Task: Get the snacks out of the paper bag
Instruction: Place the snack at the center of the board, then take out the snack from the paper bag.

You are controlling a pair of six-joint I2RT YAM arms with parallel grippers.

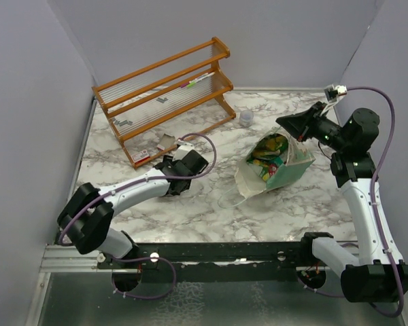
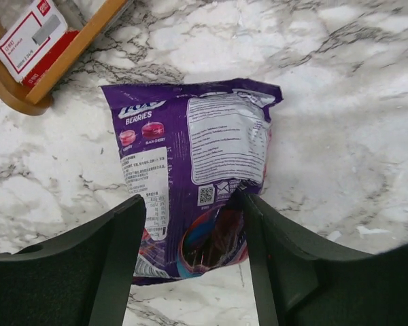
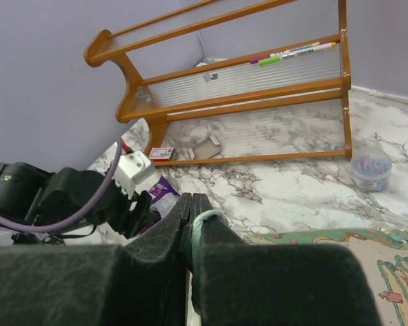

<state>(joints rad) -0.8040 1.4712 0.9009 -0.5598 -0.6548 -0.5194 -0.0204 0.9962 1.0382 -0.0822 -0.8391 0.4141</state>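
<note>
The mint-green paper bag [image 1: 285, 170] lies on its side at centre right, its mouth facing up-left. Green-yellow and red snack packets [image 1: 269, 152] show inside the mouth. My right gripper [image 1: 290, 126] is shut on the bag's mint rim [image 3: 205, 224] at the upper edge; its fingers [image 3: 190, 210] pinch it. A purple berry snack packet [image 2: 190, 149] lies flat on the marble outside the bag. My left gripper [image 2: 192, 204] is open, its jaws straddling the packet's near end. In the top view my left gripper [image 1: 175, 166] hides this packet.
A wooden rack [image 1: 166, 95] stands at the back left with markers [image 1: 198, 81] on its shelf. A red-white card [image 2: 30, 34] lies by its foot [image 2: 61, 61]. A small grey cup [image 1: 247, 118] stands behind the bag. White string handles [image 1: 232, 200] trail at the bag's near left.
</note>
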